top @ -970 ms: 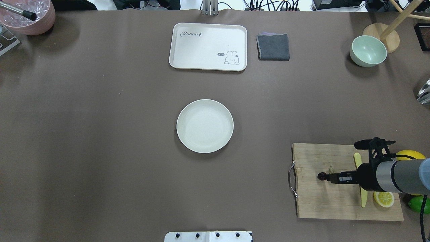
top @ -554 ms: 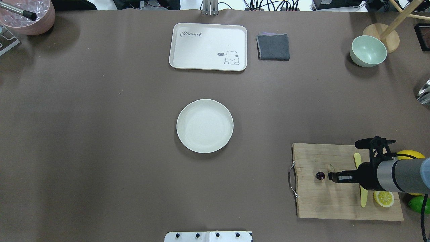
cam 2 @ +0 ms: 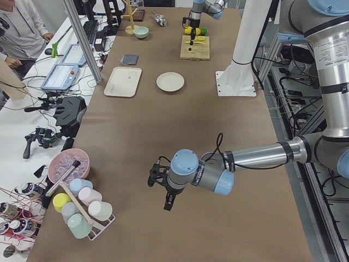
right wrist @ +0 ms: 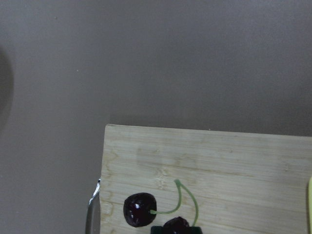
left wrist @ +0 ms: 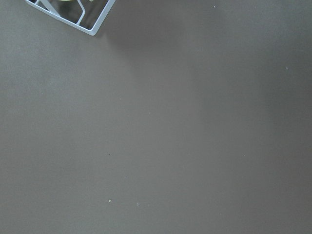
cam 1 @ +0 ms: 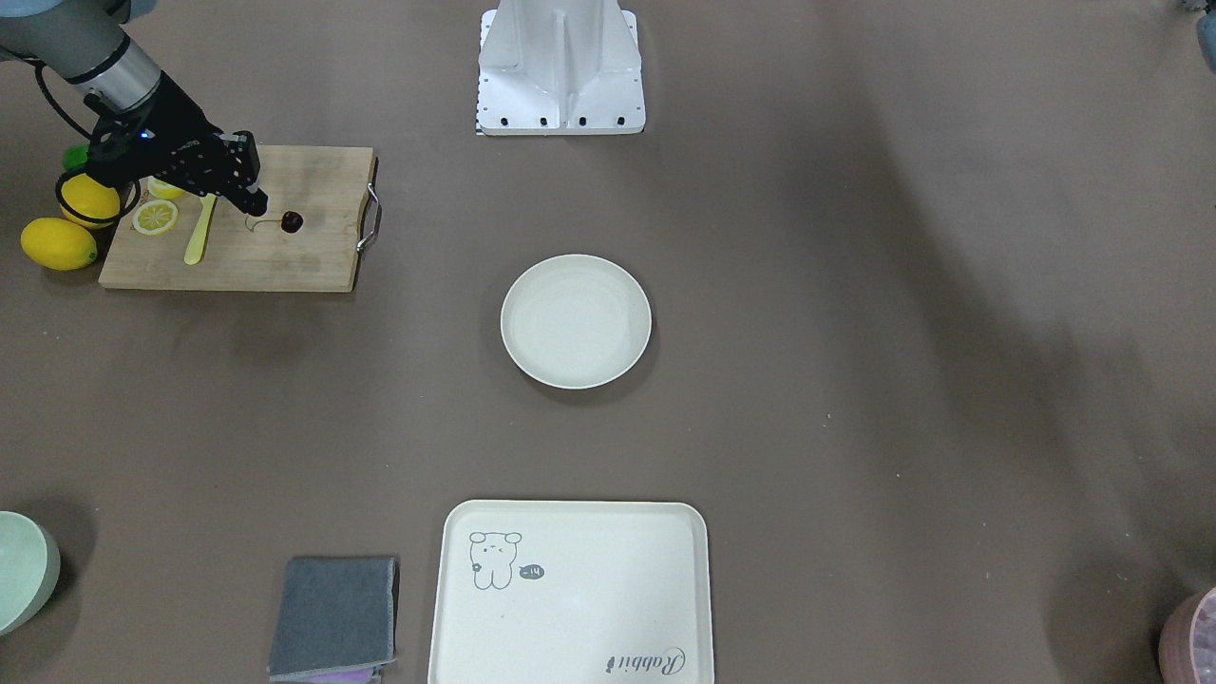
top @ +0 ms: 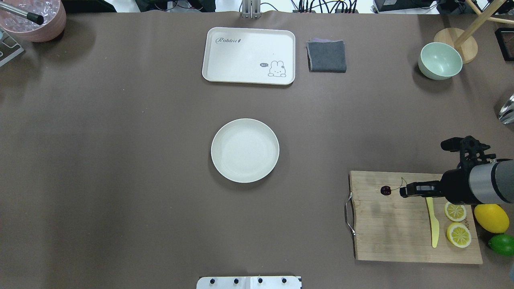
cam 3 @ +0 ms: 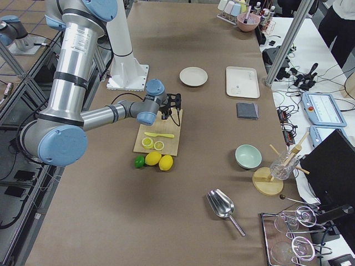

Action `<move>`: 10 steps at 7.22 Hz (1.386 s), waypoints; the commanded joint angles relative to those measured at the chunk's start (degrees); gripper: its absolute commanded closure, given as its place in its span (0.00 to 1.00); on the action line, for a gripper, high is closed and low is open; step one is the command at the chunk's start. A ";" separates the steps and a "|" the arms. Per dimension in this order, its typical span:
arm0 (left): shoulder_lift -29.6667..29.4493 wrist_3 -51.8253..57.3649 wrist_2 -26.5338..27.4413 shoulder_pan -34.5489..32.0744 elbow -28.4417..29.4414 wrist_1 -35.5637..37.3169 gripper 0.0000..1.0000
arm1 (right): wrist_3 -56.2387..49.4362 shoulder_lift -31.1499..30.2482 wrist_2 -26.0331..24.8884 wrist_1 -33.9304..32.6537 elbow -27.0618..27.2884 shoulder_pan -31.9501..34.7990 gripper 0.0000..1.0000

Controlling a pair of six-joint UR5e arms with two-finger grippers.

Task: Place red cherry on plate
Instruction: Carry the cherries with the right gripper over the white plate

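The red cherry (top: 385, 190) is a dark glossy pair on thin green stems, over the far part of the wooden cutting board (top: 401, 237). My right gripper (top: 402, 192) is shut on it. In the right wrist view one cherry (right wrist: 139, 216) hangs free and the other (right wrist: 175, 225) sits at the fingertips at the bottom edge. The round cream plate (top: 245, 150) lies bare mid-table, well to the left of the board. My left gripper (cam 2: 168, 204) shows only in the exterior left view, low over bare table, and I cannot tell its state.
On the board lie a yellow knife (top: 433, 224) and two lemon slices (top: 455, 211); two whole lemons (top: 490, 218) and a lime (top: 502, 244) sit beside it. Farther back stand a rabbit tray (top: 249, 56), grey cloth (top: 327, 56) and green bowl (top: 439, 61).
My right gripper has moved from the board's middle toward its far edge, and the cherry has gone along with it. Both lemon slices now show fully.
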 commanded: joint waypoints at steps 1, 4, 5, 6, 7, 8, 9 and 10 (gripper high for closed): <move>-0.02 0.00 0.00 0.06 0.11 -0.01 0.02 | 0.00 9.89 6.49 -18.23 6.73 5.75 1.00; -0.02 -0.09 0.09 0.23 0.55 0.08 0.02 | 1.66 33.15 6.16 -49.92 12.66 5.08 1.00; -0.02 -0.09 0.09 0.32 0.73 0.08 0.02 | 3.41 35.79 4.67 -50.02 12.14 2.46 1.00; -0.02 -0.09 0.09 0.32 0.73 0.08 0.02 | 5.69 38.77 0.22 -50.10 10.65 -1.66 1.00; -0.02 0.00 0.09 0.41 0.90 -0.01 0.02 | 6.93 40.98 -3.56 -50.19 7.94 -4.57 1.00; -0.02 0.00 0.09 0.41 0.90 -0.01 0.02 | 7.90 43.61 -5.69 -50.28 5.04 -5.99 1.00; -0.02 0.09 0.00 0.41 0.90 -0.01 0.02 | 8.26 45.81 -7.36 -50.28 2.23 -7.05 1.00; -0.02 0.09 0.00 0.41 0.90 -0.01 0.02 | 8.35 48.70 -9.21 -50.11 -1.71 -7.49 1.00</move>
